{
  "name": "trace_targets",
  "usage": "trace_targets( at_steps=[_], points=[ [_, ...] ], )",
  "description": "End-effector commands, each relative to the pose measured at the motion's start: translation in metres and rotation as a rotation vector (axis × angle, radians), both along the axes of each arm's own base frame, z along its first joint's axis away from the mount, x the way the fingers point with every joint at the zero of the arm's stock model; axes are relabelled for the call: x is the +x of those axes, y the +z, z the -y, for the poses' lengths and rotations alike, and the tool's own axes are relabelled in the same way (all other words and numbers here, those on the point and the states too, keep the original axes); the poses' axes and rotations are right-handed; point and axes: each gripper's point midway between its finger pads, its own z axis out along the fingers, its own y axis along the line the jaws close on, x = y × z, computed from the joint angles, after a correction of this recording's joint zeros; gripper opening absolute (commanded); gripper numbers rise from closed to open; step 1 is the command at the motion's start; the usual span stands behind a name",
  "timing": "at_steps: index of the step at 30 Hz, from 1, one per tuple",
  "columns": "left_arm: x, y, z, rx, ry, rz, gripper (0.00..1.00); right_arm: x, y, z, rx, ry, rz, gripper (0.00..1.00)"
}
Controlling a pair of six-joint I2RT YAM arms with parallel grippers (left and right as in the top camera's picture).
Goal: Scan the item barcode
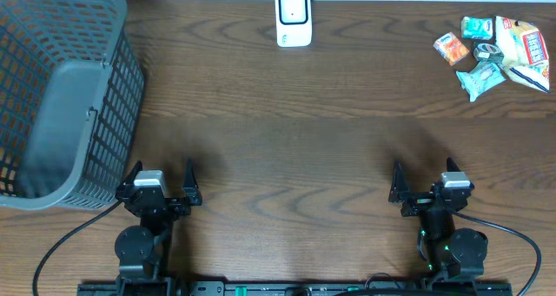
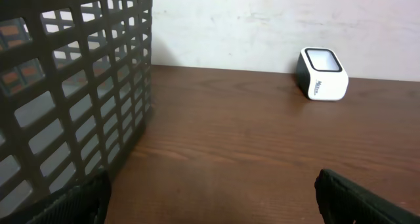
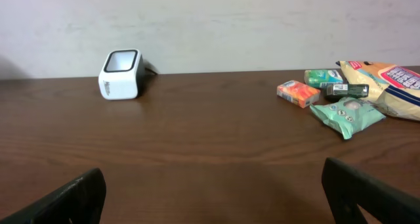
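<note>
A white barcode scanner with a dark window stands at the table's far edge, also in the left wrist view as the scanner and in the right wrist view as the scanner. Several packaged items lie in a cluster at the far right: an orange box, a pale green pouch, a teal packet and a large snack bag. My left gripper and right gripper both rest near the front edge, open and empty, far from the items.
A large grey plastic mesh basket fills the far left corner, close beside my left gripper; its wall takes up the left of the left wrist view. A pale wall runs behind the table.
</note>
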Motion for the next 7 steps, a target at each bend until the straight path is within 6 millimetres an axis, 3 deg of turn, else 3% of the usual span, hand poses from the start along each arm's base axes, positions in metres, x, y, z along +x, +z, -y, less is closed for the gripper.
trace_targets(
  at_steps=[1,7],
  points=[
    [0.0002,-0.0160,0.0015,0.002,-0.007,-0.036,0.98,-0.0003,-0.0004,-0.0011,-0.011,0.005,0.002,0.99],
    [0.0002,-0.0160,0.0015,0.002,-0.007,-0.036,0.97,-0.0003,-0.0004,-0.0011,-0.011,0.005,0.002,0.99]
  ],
)
